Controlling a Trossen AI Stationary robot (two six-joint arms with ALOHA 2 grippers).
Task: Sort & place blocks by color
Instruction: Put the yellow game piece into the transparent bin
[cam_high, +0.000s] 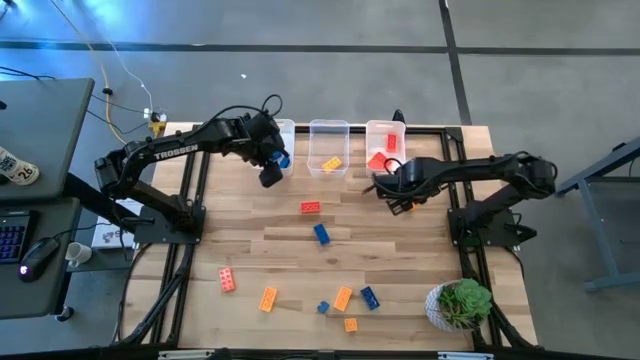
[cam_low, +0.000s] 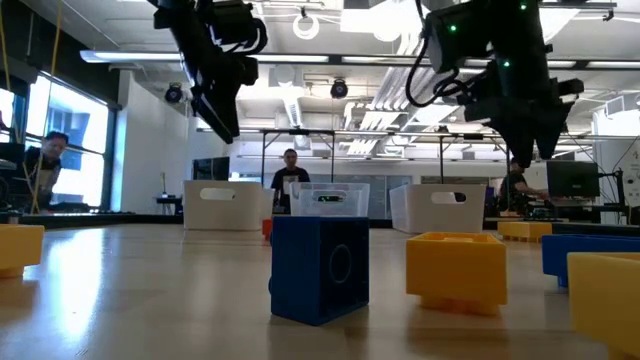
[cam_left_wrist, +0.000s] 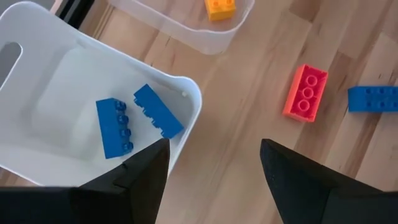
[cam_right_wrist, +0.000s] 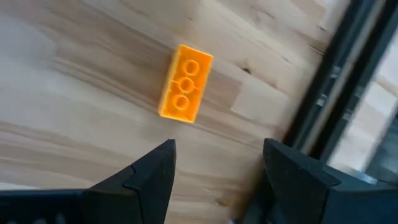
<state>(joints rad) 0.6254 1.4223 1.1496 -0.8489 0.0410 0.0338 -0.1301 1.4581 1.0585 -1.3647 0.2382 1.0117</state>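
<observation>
- Presently, the left gripper (cam_high: 271, 176) is held above the near edge of the left bin (cam_high: 285, 128), fingers spread wide with nothing between them; two blue blocks (cam_left_wrist: 138, 117) are seen lying inside that bin.
- The right gripper (cam_high: 398, 205) is held just near of the right bin (cam_high: 383, 130), jaws apart and empty, over an orange block on the table.
- One orange block (cam_high: 331, 163) is seen in the middle bin (cam_high: 328, 128), red blocks (cam_high: 378, 160) in the right bin.
- Unsorted blocks remain on the table: a red one (cam_high: 311, 207) and a blue one (cam_high: 321, 234) mid-table, an orange one under the right gripper, the others toward the near edge, several close together.
- For a sound pick, the open fingers are best lined up across a block's narrow sides, then lowered straight before closing is attempted.
</observation>
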